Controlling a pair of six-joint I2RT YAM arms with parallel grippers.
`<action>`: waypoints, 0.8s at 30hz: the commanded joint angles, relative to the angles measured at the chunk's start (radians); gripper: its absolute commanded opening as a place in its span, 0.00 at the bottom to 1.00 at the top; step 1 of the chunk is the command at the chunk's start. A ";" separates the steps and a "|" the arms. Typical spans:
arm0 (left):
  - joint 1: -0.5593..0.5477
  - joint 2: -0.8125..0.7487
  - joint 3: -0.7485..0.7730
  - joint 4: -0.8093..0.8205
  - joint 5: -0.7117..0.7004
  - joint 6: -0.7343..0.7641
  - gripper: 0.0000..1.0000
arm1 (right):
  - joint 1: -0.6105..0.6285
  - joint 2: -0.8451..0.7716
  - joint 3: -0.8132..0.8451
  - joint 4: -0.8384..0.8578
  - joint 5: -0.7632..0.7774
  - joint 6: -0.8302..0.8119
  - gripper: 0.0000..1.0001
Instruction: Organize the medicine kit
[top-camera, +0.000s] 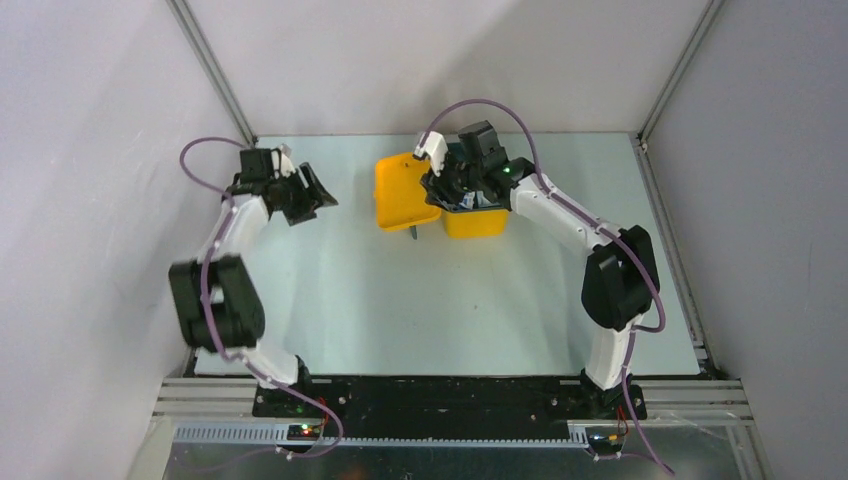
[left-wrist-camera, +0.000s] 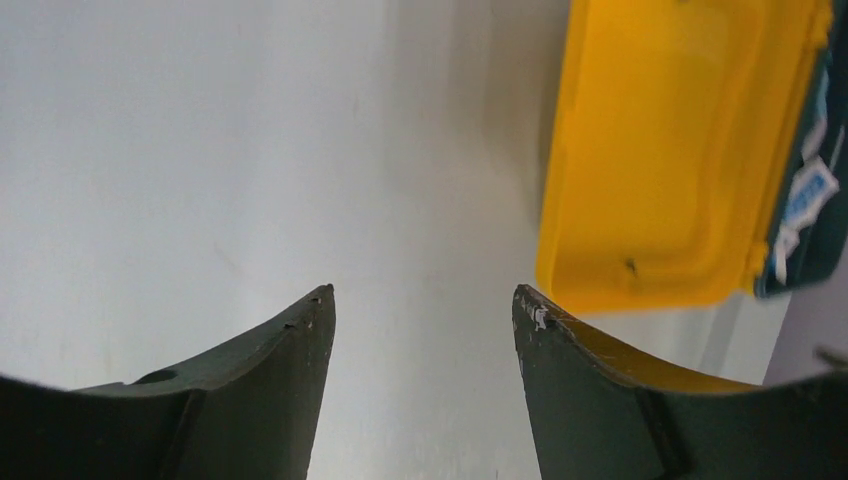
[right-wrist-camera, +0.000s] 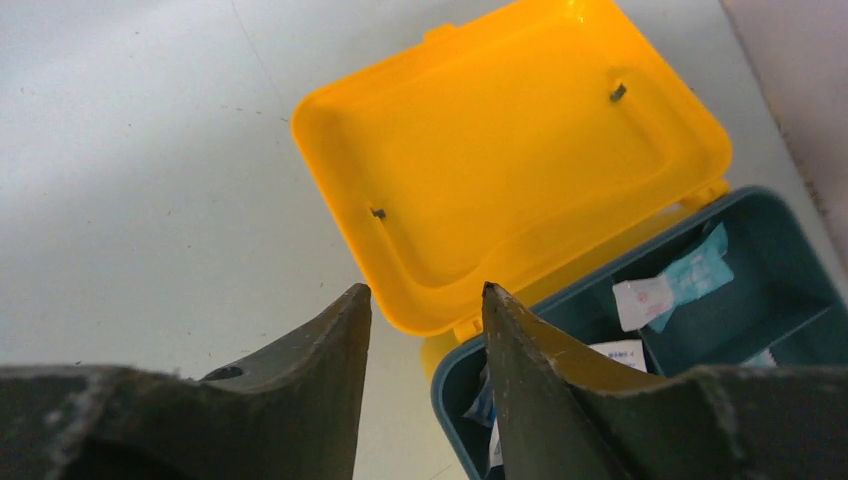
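Finds the medicine kit at the far middle of the table, open, with the yellow lid thrown back flat to the left of the base and its hollow inner face turned up. Shows two small dark marks on that inner face, one near each end. Shows a dark teal tray seated in the base, holding several small white-and-teal sachets lying loose in its compartments. Places the right gripper above the kit, over the near edge of the lid beside the corner of the tray in the right wrist view, fingers parted by a modest gap, with nothing between them and nothing in their grasp. Cannot tell from the overhead view whether touching the kit or just clear of it. Puts the left gripper to the left of the kit and apart from it, over bare table, fingers spread wide and holding nothing. Catches, in the left wrist view, the yellow lid at upper right, with a strip of the teal tray and a sachet label at the far right edge. Picks out, in the overhead view, a small dark piece poking toward the near side from under the middle of the lid's near edge, too small to identify
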 joint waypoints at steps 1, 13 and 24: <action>-0.033 0.244 0.255 0.045 -0.029 -0.023 0.70 | -0.035 -0.020 0.008 0.034 0.043 0.110 0.51; -0.109 0.992 1.022 0.359 -0.016 -0.320 0.77 | -0.069 -0.029 0.036 -0.271 0.050 0.069 0.54; -0.111 0.914 0.828 0.603 0.108 -0.526 0.74 | -0.127 0.039 0.181 -0.289 0.104 0.081 0.56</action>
